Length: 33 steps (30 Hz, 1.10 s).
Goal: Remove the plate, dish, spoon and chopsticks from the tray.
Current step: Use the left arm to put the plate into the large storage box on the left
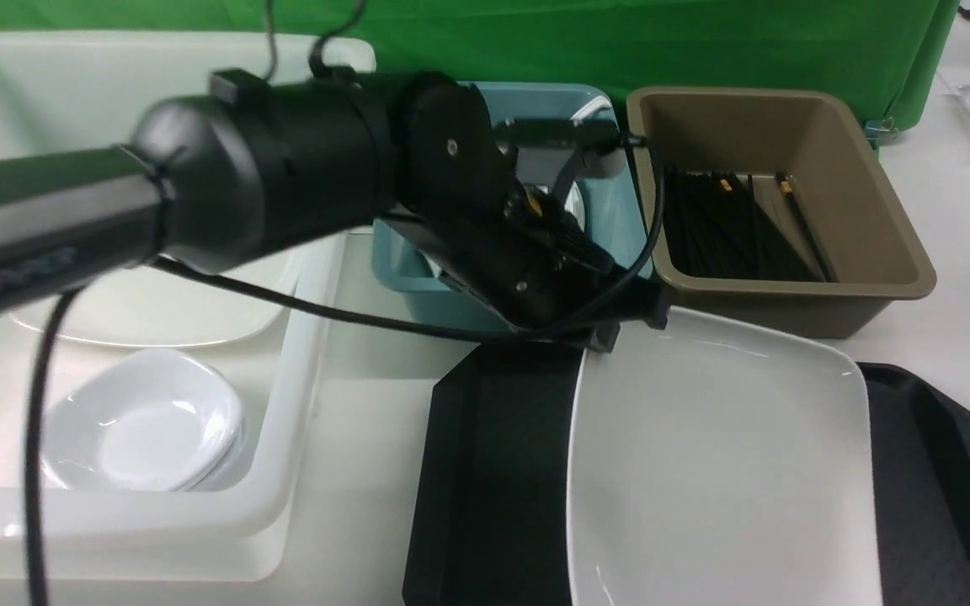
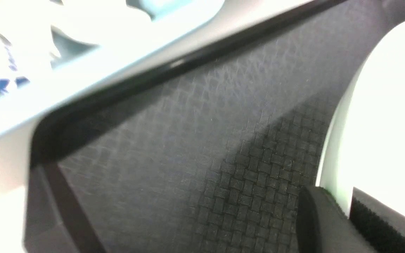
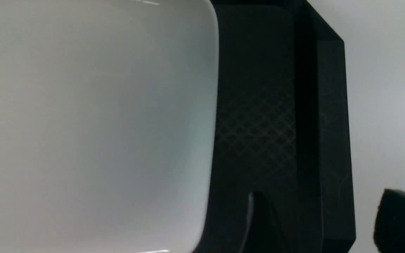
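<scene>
The plate (image 1: 721, 471) is nearest, held tilted up over the tray (image 1: 493, 471), and is the only thing showing there. The right fingers (image 3: 403, 218) hang spread over the tray's edge beside the plate, holding nothing, probably standing by. At the plate's far left corner the left fingers (image 2: 315, 218) pinch the rim, one under and one over, seemingly to lift it toward the white tub (image 1: 300, 353) on the surface to the left, where small dishes (image 1: 144, 421) sit. Farther back, black chopsticks (image 1: 738, 227) lie in the brown bin (image 1: 872, 219).

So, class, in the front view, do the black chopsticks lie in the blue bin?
No, the black chopsticks lie inside the brown bin.
</scene>
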Each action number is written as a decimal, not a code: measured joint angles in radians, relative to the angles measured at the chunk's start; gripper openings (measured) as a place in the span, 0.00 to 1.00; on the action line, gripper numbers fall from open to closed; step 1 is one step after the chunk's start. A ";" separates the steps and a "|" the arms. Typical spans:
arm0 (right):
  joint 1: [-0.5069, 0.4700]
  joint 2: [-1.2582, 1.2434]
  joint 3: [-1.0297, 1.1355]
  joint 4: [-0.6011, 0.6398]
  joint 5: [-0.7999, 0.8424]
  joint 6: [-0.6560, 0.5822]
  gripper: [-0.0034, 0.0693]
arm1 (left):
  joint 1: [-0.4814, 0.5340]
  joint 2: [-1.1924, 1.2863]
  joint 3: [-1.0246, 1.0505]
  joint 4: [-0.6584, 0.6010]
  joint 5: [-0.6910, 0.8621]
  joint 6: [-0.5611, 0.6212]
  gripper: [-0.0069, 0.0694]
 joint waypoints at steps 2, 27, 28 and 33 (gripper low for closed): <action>0.000 0.000 0.000 0.000 -0.001 0.000 0.66 | 0.000 -0.019 0.000 0.015 0.008 0.000 0.11; 0.000 0.000 0.001 0.000 -0.016 0.000 0.66 | 0.000 -0.134 -0.097 0.209 0.130 -0.072 0.12; 0.000 0.000 0.001 0.000 -0.016 0.000 0.66 | 0.000 -0.134 -0.102 0.214 0.131 -0.072 0.12; 0.000 0.000 0.001 0.000 -0.016 -0.001 0.66 | 0.000 -0.134 -0.146 0.271 0.183 -0.086 0.12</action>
